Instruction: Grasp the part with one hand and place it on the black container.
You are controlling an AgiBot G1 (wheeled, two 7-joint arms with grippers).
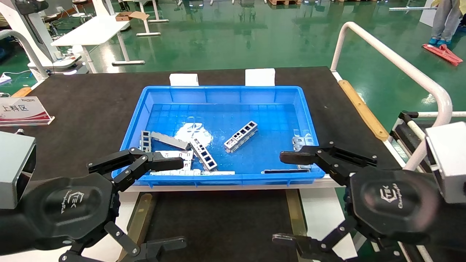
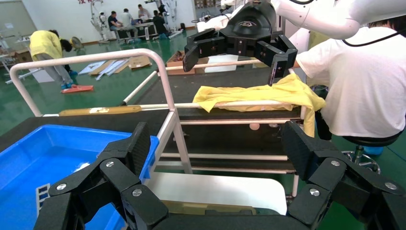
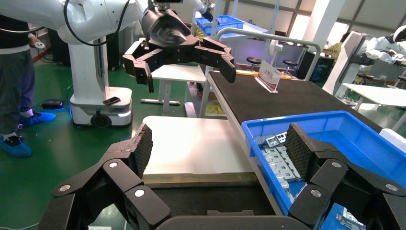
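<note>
A silver-grey ladder-like part (image 1: 241, 136) lies slanted in the middle of the blue bin (image 1: 222, 91), and another part (image 1: 204, 154) lies nearer the bin's front left. The black container (image 1: 218, 222), edged by tan-gold strips (image 1: 140, 218), sits just in front of the bin, between my two grippers. My left gripper (image 1: 182, 203) hovers by the bin's front left corner, open wide and empty. My right gripper (image 1: 278, 198) hovers by the front right corner, also open and empty. The right wrist view shows its fingers (image 3: 142, 148) spread over the black container (image 3: 206, 196).
Flat grey tabbed plates (image 1: 171, 156) lie along the bin's front wall, with more at the right (image 1: 302, 142). A placard (image 1: 22, 111) stands on the black mat at the left. A white rail (image 1: 393, 62) runs along the right side. White panels (image 3: 191, 143) flank the container.
</note>
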